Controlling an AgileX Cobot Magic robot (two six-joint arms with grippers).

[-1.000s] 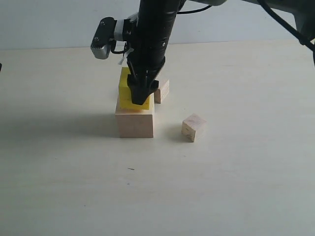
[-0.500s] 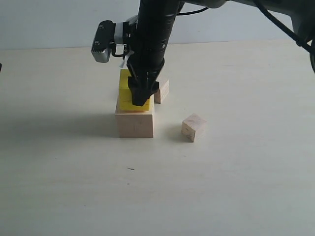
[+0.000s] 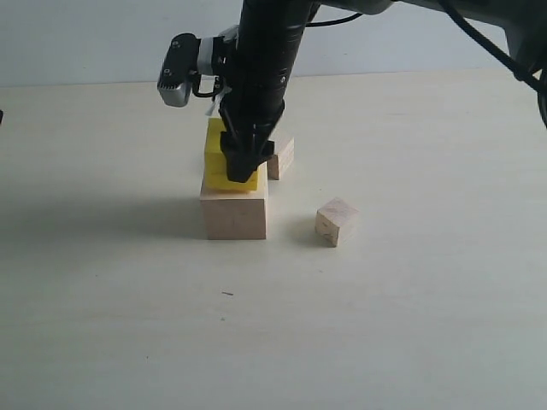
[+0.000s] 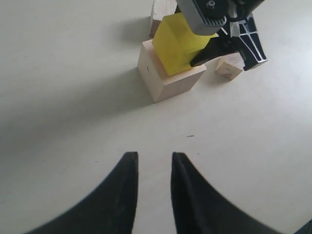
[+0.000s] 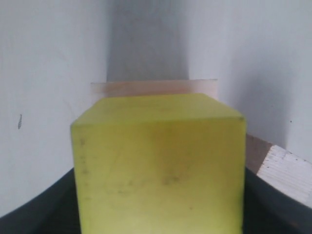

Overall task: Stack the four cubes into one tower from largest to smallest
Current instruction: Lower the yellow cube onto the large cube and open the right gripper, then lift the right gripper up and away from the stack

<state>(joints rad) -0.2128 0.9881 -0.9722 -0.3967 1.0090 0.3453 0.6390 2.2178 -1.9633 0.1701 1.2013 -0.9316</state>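
The large pale wood cube (image 3: pixel 233 213) stands on the table. The yellow cube (image 3: pixel 215 158) sits on top of it, or a hair above; I cannot tell if they touch. My right gripper (image 3: pixel 241 171) comes straight down and is shut on the yellow cube (image 5: pixel 158 165), its dark fingers (image 5: pixel 265 207) on either side. One small wood cube (image 3: pixel 335 221) lies to the right of the stack. Another small wood cube (image 3: pixel 284 158) lies just behind it, partly hidden by the arm. My left gripper (image 4: pixel 154 156) hovers over bare table short of the stack (image 4: pixel 165 83), open and with nothing in it.
The pale tabletop (image 3: pixel 128 325) stretches wide on all sides, with a white wall at the back. The right arm's wrist camera (image 3: pixel 178 70) sticks out to the left above the stack.
The right gripper and the yellow cube have shifted very slightly to the left over the large cube. Everything else is as before.
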